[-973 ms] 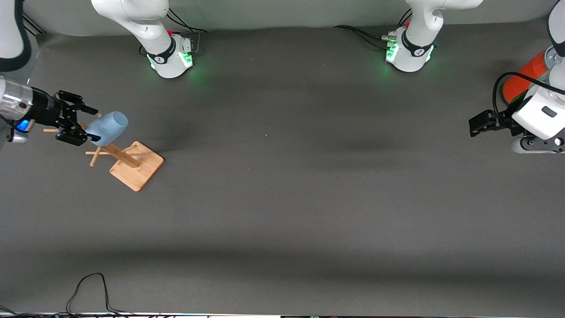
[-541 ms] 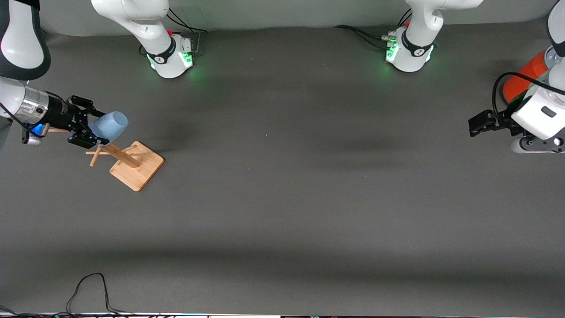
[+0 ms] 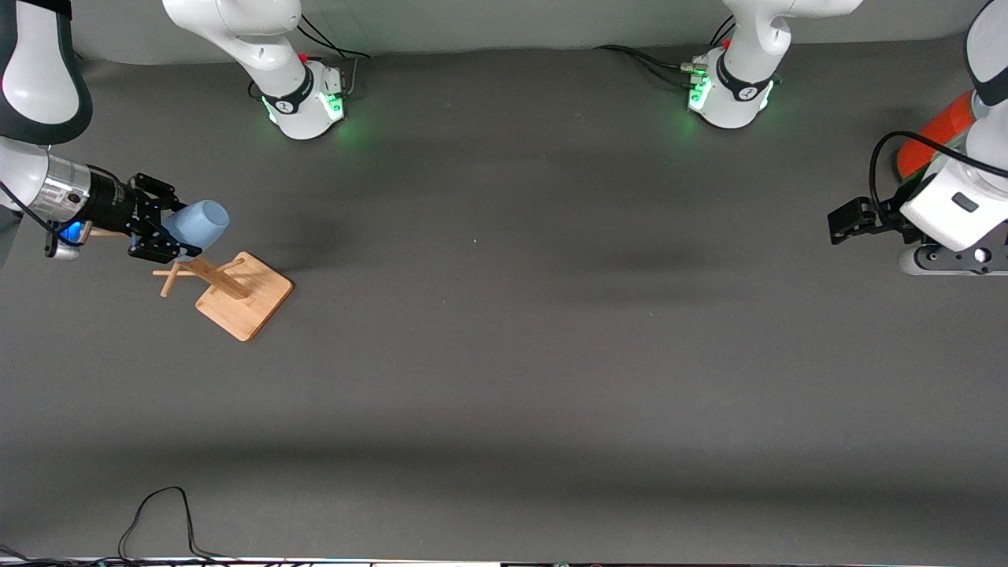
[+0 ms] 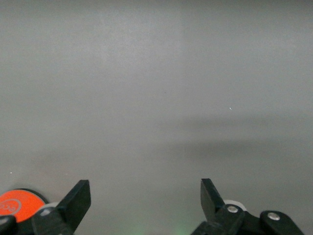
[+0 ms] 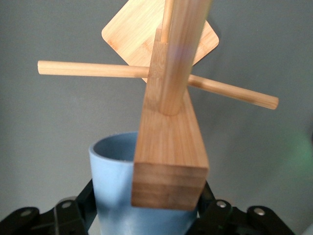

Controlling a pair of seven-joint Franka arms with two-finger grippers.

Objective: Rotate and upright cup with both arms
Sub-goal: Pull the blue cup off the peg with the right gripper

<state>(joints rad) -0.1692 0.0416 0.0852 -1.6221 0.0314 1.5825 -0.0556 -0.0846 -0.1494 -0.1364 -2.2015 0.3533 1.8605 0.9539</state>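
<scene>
— What is crowding the cup [image 3: 201, 223]?
— The wooden rack [image 3: 236, 293]: its post and pegs are standing right against it, with the right gripper [image 3: 163, 229] clamped round its base.
— And toward the left arm's end?
— An orange-red can [image 3: 931, 134] is sitting there; the bare mat [image 3: 504, 331] between is lying wide for passing.

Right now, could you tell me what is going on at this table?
The right gripper has shut on the blue cup, which hangs on a peg of the wooden rack at the right arm's end of the table. The cup is not yet lifted off. The left gripper waits open over the other end, near an orange can.
</scene>
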